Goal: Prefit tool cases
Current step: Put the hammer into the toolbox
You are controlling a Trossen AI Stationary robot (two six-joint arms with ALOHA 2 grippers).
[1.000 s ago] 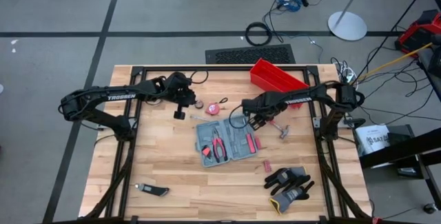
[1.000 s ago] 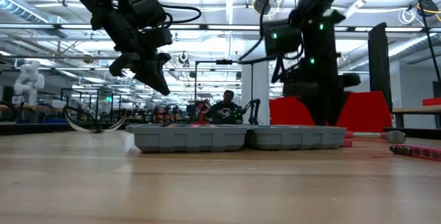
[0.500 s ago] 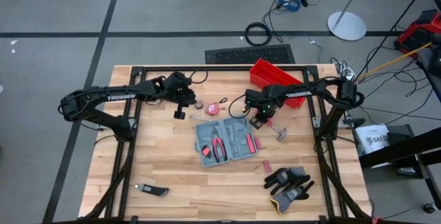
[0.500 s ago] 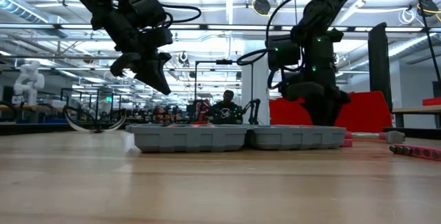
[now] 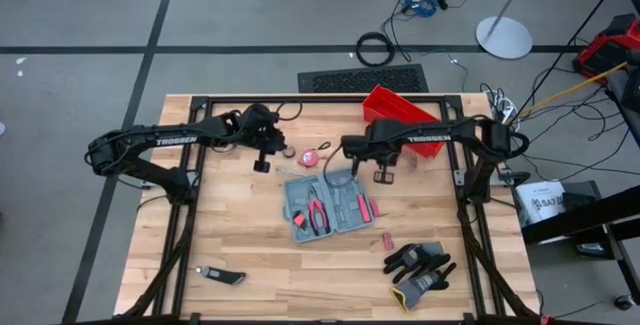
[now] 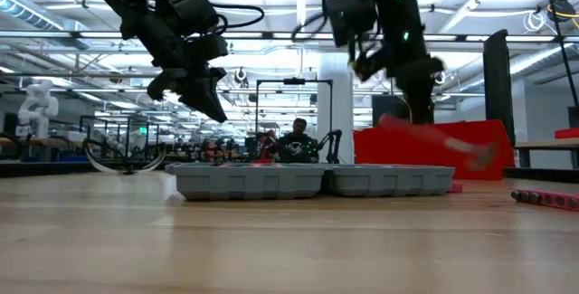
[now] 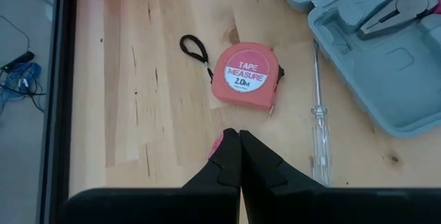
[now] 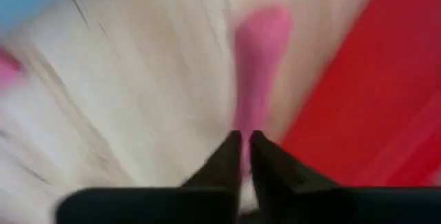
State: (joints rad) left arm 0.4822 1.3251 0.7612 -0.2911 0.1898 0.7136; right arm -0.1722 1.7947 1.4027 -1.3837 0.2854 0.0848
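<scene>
The grey-blue tool case (image 5: 328, 205) lies open on the wooden table, with red-handled pliers in its moulded slots; in the low view it shows as a flat grey tray (image 6: 317, 181). My right gripper (image 8: 246, 148) hangs above the table just past the case's far right corner (image 5: 383, 171), shut on a pink-handled hammer (image 6: 452, 145). My left gripper (image 7: 239, 138) is shut on nothing. It hovers over the table left of the case (image 5: 262, 162). My right gripper pinches the hammer's pink handle (image 8: 255, 79) between its two fingers, which point down from above. The hammer is lifted clear of the table. In the low view it slants down from the fingers, with the metal head (image 6: 484, 156) lowest. Blur hides the exact place of contact.
A red bin (image 5: 400, 113) stands at the far edge behind the right arm. A pink tape measure (image 7: 247, 77) and a clear screwdriver (image 7: 318, 124) lie beside the case. Black gloves (image 5: 420, 265) lie near right and a utility knife (image 5: 222, 276) near left. A person (image 6: 296, 140) sits far behind.
My right gripper went down to the hammer lying right of the case, took hold of it and rose. The hammer has left its spot on the table and swings below the fingers, clear of the wood.
</scene>
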